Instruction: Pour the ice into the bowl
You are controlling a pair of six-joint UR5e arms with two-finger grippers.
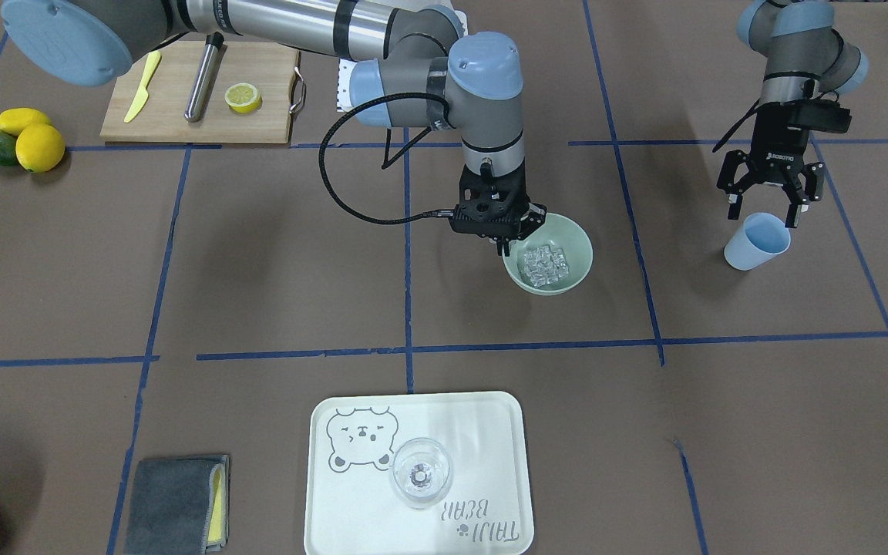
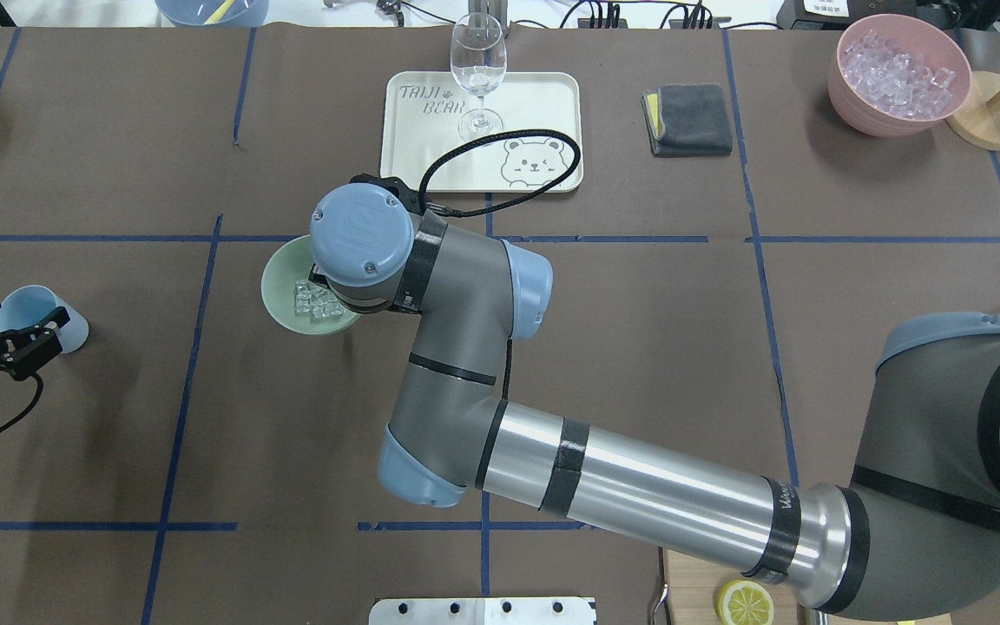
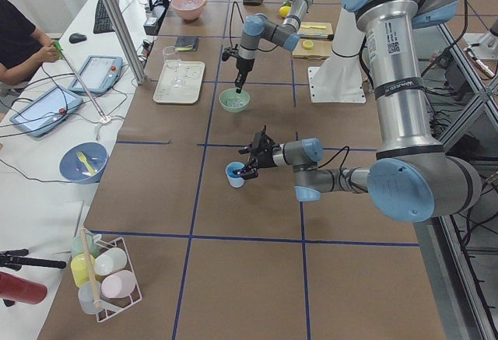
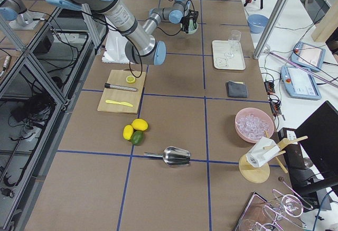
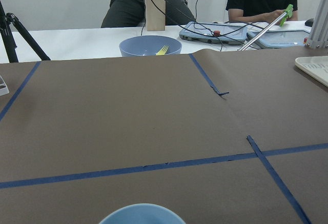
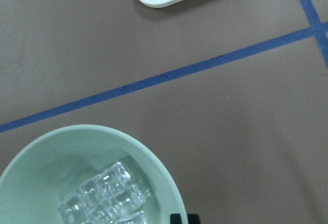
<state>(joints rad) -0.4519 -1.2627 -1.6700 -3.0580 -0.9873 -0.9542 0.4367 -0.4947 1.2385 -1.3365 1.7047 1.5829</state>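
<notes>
Ice cubes (image 1: pixel 544 264) glisten glassy in smooth round bowl (image 1: pixel 576 243).

The worktop (image 1: pixel 259 270) was brown, crossed by blue tape lines (image 1: pixel 408 308). The bowl (image 1: pixel 579 239) was pale mint green, the ice (image 1: pixel 544 264) clear and glassy, the cup (image 1: pixel 756 241) light blue. The white tray (image 1: pixel 490 416) bore a grey bear drawing (image 1: pixel 361 439).

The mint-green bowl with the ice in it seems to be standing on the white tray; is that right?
Not quite. The bowl does hold the ice, but it is held above the brown table, apart from the white tray. The exterior front-facing view shows this.
</notes>
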